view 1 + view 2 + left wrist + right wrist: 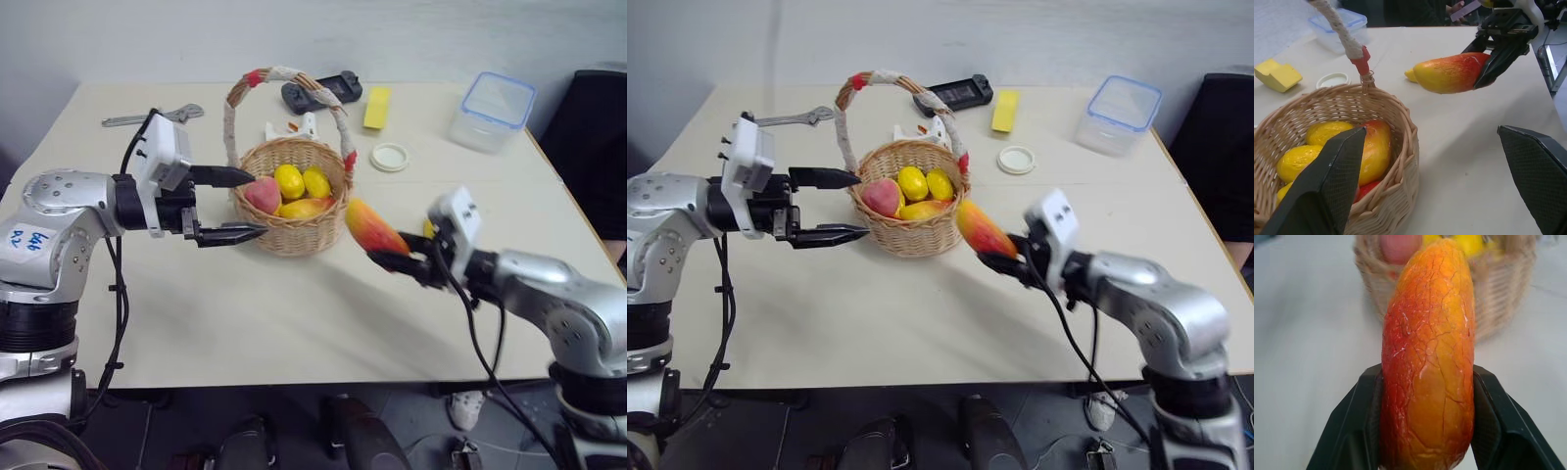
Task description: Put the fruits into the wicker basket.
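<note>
Partly hidden behind the right gripper (pixel 397 259) is a small yellow fruit (pixel 428 229) on the table (pixel 245 313); I cannot tell what kind it is. Some white thing (pixel 292 128) stands behind the basket (pixel 294 201), and I cannot make it out either.

In the basket lie a pink peach (pixel 262 195), two lemons (pixel 289 180), a red-and-yellow mango and one more yellow fruit (pixel 302 209), half covered by the others. The basket's tall handle (pixel 284 80) arches over them.

The right gripper pinches another mango (pixel 373 227) by one end. The mango is up in the air, off the table, just beside the basket's right side, with its free end pointing at the basket.

The left gripper (pixel 235 204) has its jaws wide apart and holds nothing. It hangs at the basket's left side, one finger over the rim by the peach, the other next to the wall.

Farther back on the table lie a wrench (pixel 147 117), a black game pad (pixel 321 91), a yellow block (pixel 377 107), a white lid (pixel 390 157) and a clear box (pixel 492 111) with a blue rim. Nothing sits between the mango and the basket.
</note>
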You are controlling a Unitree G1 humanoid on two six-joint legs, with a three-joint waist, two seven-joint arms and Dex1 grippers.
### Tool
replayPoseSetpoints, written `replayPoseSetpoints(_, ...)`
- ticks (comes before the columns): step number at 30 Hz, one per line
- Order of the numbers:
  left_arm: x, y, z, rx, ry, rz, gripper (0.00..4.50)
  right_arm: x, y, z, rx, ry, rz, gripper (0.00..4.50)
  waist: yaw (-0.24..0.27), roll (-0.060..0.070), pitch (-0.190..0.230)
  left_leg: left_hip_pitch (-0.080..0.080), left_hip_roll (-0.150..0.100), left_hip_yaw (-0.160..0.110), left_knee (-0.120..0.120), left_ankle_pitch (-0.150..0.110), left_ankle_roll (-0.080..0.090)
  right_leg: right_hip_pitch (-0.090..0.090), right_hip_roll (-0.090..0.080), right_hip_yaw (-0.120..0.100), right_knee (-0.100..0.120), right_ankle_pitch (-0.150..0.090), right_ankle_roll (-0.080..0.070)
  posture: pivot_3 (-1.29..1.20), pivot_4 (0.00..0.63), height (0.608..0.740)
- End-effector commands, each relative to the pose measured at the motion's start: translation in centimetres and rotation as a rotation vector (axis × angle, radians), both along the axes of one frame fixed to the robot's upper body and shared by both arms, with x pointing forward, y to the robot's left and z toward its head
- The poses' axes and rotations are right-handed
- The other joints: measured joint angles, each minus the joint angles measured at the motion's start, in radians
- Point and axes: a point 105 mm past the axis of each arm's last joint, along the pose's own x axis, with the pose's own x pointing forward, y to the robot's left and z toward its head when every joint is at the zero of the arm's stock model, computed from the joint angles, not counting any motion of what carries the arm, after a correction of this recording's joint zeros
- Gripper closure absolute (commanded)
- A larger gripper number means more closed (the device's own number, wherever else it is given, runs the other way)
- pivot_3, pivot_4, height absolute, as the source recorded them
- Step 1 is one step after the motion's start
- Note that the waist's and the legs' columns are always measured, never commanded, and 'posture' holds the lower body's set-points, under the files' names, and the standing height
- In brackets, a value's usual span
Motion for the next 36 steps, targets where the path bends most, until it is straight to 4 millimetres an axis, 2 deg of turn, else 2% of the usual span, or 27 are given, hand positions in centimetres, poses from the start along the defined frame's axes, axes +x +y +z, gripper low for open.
replayPoseSetpoints(1, -0.7, -0.5, 1.2, -0.006, -0.052, -0.017, 0.00, 1.4, 2.4, 1.9, 0.013, -0.041, 0.023, 2.68, 0.002, 0.000, 0.000, 0.000, 0.000, 0.000, 0.000, 0.000, 0.000, 0.000, 0.000, 0.000, 0.000, 0.000, 0.000, 0.00, 0.150, 0.740)
replayPoseSetpoints(4, -0.7, -0.6, 1.4, -0.012, -0.065, -0.014, 0.00, 4.0, 4.7, 3.1, 0.027, -0.042, -0.008, 2.68, -0.001, 0.000, 0.000, -0.001, 0.000, 0.000, 0.000, 0.001, -0.003, -0.001, -0.001, 0.000, 0.000, 0.000, 0.000, 0.00, 0.150, 0.740)
replayPoseSetpoints(9, -0.7, -0.8, 1.5, -0.025, -0.071, -0.007, 0.00, 6.7, 6.4, 2.9, 0.020, -0.027, -0.044, 2.68, 0.003, 0.000, 0.000, -0.004, 0.000, 0.000, 0.000, -0.001, -0.002, -0.002, -0.001, 0.000, -0.002, 0.000, 0.000, 0.00, 0.150, 0.740)
replayPoseSetpoints(13, -0.7, -1.1, 1.4, -0.030, -0.071, -0.006, 0.00, 7.1, 6.7, 2.5, 0.028, -0.027, -0.030, 1.41, 0.010, 0.000, 0.000, -0.010, 0.000, 0.001, 0.002, -0.003, -0.001, -0.006, -0.002, 0.000, -0.003, -0.001, 0.000, 0.00, 0.150, 0.740)
replayPoseSetpoints(15, -0.7, -1.2, 1.4, -0.037, -0.071, -0.009, 0.00, 6.6, 6.6, 2.7, 0.041, -0.029, -0.018, 0.76, 0.015, 0.000, 0.000, -0.015, 0.000, 0.001, 0.004, -0.003, -0.001, -0.010, -0.002, -0.001, -0.002, -0.001, 0.000, 0.00, 0.150, 0.740)
replayPoseSetpoints(17, -0.7, -1.3, 1.4, -0.042, -0.069, -0.013, 0.00, 5.2, 6.0, 3.3, 0.062, -0.034, 0.031, 0.20, 0.017, 0.000, 0.000, -0.018, 0.000, 0.002, 0.005, -0.003, -0.001, -0.015, -0.002, 0.000, 0.000, -0.001, 0.000, 0.00, 0.150, 0.740)
replayPoseSetpoints(19, -0.7, -1.4, 1.3, -0.042, -0.063, -0.022, 0.00, 3.5, 5.1, 3.9, 0.071, -0.039, 0.079, 0.03, 0.020, 0.000, 0.000, -0.018, 0.000, 0.002, 0.005, -0.003, -0.002, -0.016, -0.002, -0.001, 0.002, -0.001, 0.000, 0.00, 0.150, 0.740)
replayPoseSetpoints(23, -0.8, -1.7, 1.0, -0.041, -0.050, -0.053, 0.00, 0.1, 1.1, 4.4, 0.063, -0.043, 0.088, 0.03, 0.023, 0.000, 0.000, -0.018, 0.000, 0.002, 0.007, -0.003, -0.002, -0.016, -0.002, -0.001, 0.003, -0.001, 0.000, 0.00, 0.150, 0.740)
replayPoseSetpoints(26, -0.7, -2.1, 1.0, -0.046, -0.039, -0.080, 0.00, -2.4, -4.1, 3.6, 0.017, -0.012, -0.008, 0.03, 0.035, 0.000, 0.000, -0.017, -0.001, 0.000, 0.008, -0.003, -0.001, -0.014, -0.002, -0.001, 0.002, -0.001, 0.001, 0.00, 0.150, 0.740)
replayPoseSetpoints(29, -0.4, -2.3, 0.7, -0.038, -0.024, -0.102, 0.00, -5.0, -10.9, 1.0, -0.064, 0.058, -0.200, 0.03, 0.049, 0.000, 0.000, -0.016, -0.001, -0.001, 0.007, -0.003, 0.000, -0.010, -0.002, -0.001, -0.001, 0.000, 0.001, 0.00, 0.150, 0.740)
replayPoseSetpoints(31, -0.2, -2.4, 0.4, -0.029, -0.015, -0.114, 0.00, -6.4, -14.0, 0.0, -0.103, 0.086, -0.298, 0.03, 0.050, 0.000, 0.000, -0.013, -0.001, -0.003, 0.007, -0.004, 0.001, -0.006, -0.002, -0.003, -0.003, -0.001, 0.002, 0.00, 0.150, 0.740)
replayPoseSetpoints(34, 0.0, -2.4, 0.5, -0.027, -0.012, -0.127, 0.00, -8.5, -17.8, -0.6, -0.121, 0.107, -0.394, 0.03, 0.043, 0.000, 0.000, -0.008, -0.001, -0.001, 0.007, -0.005, 0.002, -0.001, -0.002, -0.001, -0.004, -0.001, 0.004, 0.00, 0.150, 0.740)
replayPoseSetpoints(36, 0.1, -2.4, 0.6, -0.026, -0.013, -0.133, 0.00, -9.5, -19.5, -0.7, -0.151, 0.096, -0.434, 0.03, 0.038, 0.000, 0.000, -0.005, -0.001, -0.001, 0.007, -0.008, 0.007, 0.001, -0.001, -0.001, -0.004, -0.002, 0.005, 0.00, 0.150, 0.740)
